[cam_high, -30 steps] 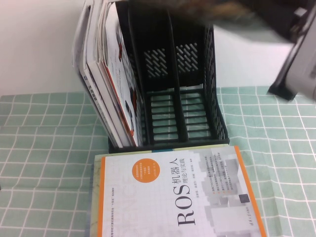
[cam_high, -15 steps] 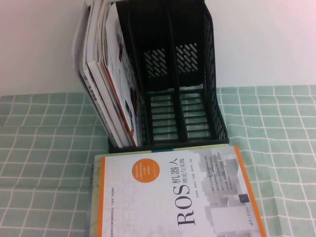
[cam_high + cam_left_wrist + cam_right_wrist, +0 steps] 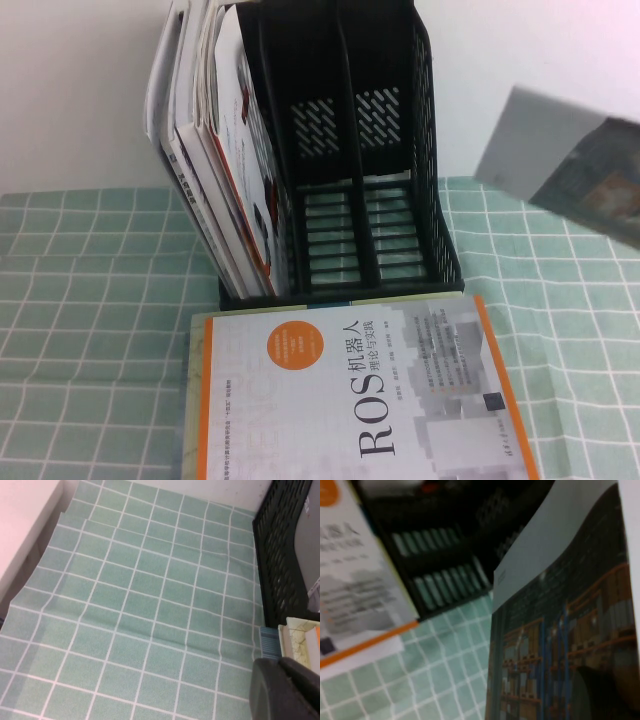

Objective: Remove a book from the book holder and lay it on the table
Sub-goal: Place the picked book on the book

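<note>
We find the book (image 3: 570, 175) out of the book holder (image 3: 360, 150), airborne at three o'clock, not yet on the worktop (image 3: 90, 290). The right gripper (image 3: 600, 695) seems clamped on it. The left gripper (image 3: 287, 690) is parked; it is closed.

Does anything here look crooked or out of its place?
Yes. The book hangs tilted in the air to the right of the book holder. Left-compartment magazines lean outward. Neither gripper shows clearly.

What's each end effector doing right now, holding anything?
Left end effector: low over the table beside the book holder; closed and empty.
Right end effector: closed on the book, held in the air right of the holder.
</note>
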You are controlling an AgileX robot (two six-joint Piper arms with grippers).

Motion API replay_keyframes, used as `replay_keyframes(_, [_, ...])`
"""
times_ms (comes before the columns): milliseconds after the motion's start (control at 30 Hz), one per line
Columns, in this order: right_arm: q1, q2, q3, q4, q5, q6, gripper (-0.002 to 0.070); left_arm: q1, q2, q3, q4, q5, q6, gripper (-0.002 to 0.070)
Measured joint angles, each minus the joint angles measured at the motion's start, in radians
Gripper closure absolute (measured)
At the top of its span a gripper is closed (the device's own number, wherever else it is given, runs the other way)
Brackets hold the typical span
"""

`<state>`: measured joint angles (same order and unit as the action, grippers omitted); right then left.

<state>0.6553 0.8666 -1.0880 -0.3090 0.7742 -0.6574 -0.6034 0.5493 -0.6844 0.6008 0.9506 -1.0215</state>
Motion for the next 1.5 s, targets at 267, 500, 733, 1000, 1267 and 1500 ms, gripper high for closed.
replay_keyframes(267, [0.0,0.096,0.028,0.425,-0.08,-0.388,0.0659,0.0,0.0,0.0,-0.026,-0.014,0.008,0.0678])
replay_keyframes(500, [0.123,0.203,0.054,0.536,-0.258,-0.581,0.0659,0.0,0.0,0.0,-0.045,-0.052,0.016,0.0678])
replay_keyframes(733, [0.258,0.329,0.054,0.526,-0.374,-0.631,0.0659,0.0,0.0,0.0,-0.046,-0.053,0.023,0.0678])
replay_keyframes(1000, [0.29,0.452,0.055,0.462,-0.46,-0.633,0.0659,0.0,0.0,0.0,-0.048,-0.053,0.029,0.0678])
replay_keyframes(1267, [0.29,0.474,0.059,0.445,-0.498,-0.627,0.0659,0.0,0.0,0.0,-0.049,-0.053,0.049,0.0678])
replay_keyframes(1500, [0.29,0.474,0.063,0.349,-0.445,-0.477,0.0659,0.0,0.0,0.0,-0.051,-0.053,0.049,0.0677])
